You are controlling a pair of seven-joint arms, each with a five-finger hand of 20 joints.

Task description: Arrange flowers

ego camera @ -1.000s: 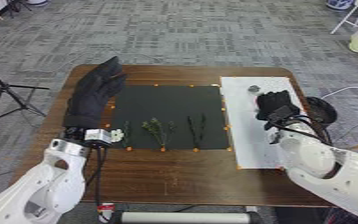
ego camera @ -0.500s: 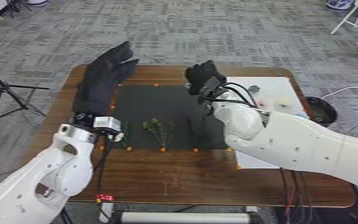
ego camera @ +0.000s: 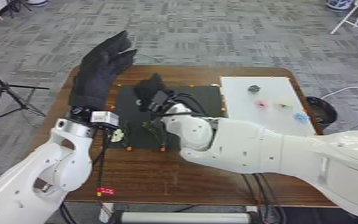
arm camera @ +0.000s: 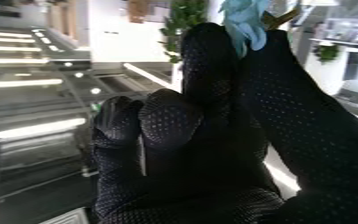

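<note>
Right hand (ego camera: 148,90) leftward, slender blue petals (arm camera: 246,21)

"Which flowers lie on the white sheet (ego camera: 260,127)?"

"A grey one (ego camera: 254,88) toward its far edge, a small pink one (ego camera: 262,104) nearer, a pale one (ego camera: 284,105) to the pink's right, and a light blue one (ego camera: 301,117) by the sheet's right edge."

"And the greenery?"

"Left of the sheet: a thin green stem (ego camera: 127,131) and a leafy sprig (ego camera: 155,131), partly covered."

"Any others?"

"A pale blue bloom (arm camera: 245,22), petals drooping, pinched in the right robot hand (ego camera: 146,91), left of the sheet."
</note>
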